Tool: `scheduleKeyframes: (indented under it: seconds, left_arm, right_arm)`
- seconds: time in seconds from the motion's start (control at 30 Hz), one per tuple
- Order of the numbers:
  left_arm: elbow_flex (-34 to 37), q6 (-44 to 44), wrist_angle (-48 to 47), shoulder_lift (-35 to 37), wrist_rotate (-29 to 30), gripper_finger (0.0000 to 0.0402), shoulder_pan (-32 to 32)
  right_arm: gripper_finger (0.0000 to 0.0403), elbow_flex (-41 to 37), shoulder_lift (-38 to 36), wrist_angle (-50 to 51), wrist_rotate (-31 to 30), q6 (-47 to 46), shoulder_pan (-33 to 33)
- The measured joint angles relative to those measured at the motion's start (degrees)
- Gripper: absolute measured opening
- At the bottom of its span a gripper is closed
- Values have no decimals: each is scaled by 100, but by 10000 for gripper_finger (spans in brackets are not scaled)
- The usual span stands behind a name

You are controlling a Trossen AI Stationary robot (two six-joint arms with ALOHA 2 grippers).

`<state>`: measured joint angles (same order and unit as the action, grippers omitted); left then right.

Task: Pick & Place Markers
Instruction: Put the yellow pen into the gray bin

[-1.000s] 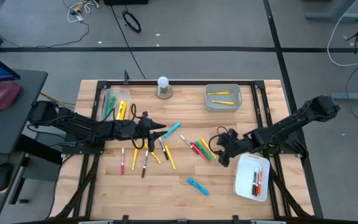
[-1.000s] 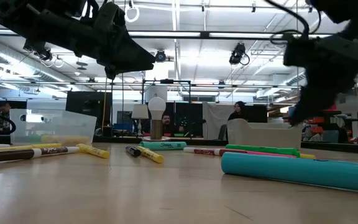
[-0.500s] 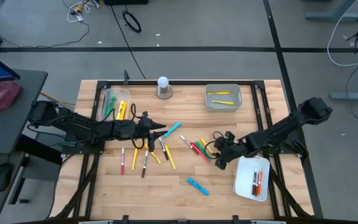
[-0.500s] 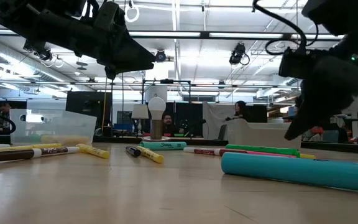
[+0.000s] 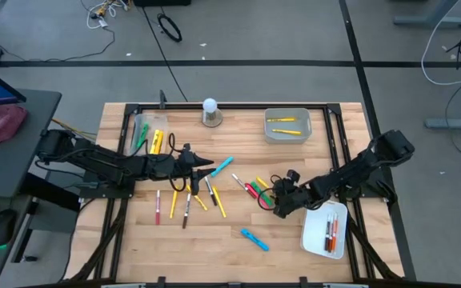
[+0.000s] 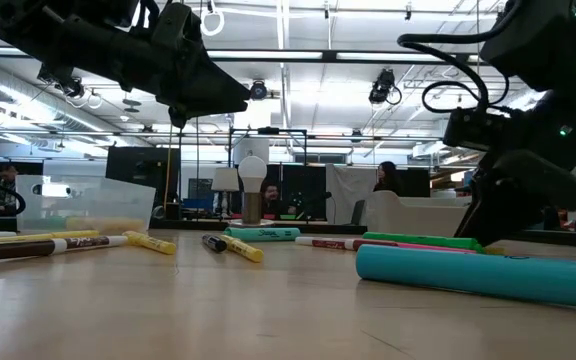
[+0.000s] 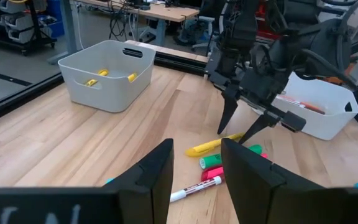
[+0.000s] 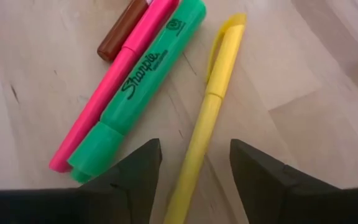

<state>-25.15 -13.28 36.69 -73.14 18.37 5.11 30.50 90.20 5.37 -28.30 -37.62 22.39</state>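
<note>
Tabletop point(image 5: 230, 236): markers scattered. Right claw point(image 8: 191, 163), spread, is set astride yellow marker point(image 8: 207, 112); left claw point(image 7: 196, 163), parted, holds nothing.

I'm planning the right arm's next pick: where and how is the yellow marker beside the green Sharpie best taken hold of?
Grip the yellow marker on its straight barrel, below the clipped cap, coming straight down from above. It lies flat on the table, and the right gripper already straddles it with open fingers. The green Sharpie lies close on one side, so that finger has little room.
</note>
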Motion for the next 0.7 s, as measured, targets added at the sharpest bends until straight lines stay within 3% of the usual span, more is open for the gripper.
scheduleKeyframes:
  seconds: [0.23, 0.57, 0.7]
  left_arm:
    - [0, -2, 0, 0, 0, 140, -1]
    - [0, -4, -4, 0, 0, 140, -1]
    - [0, -4, -4, 0, 0, 140, -1]
  right_arm:
    - [155, 9, 178, -127, -6, 69, -203]
    - [19, 11, 235, -153, 132, 273, -422]
    - [20, 5, 252, -155, -5, 145, -443]
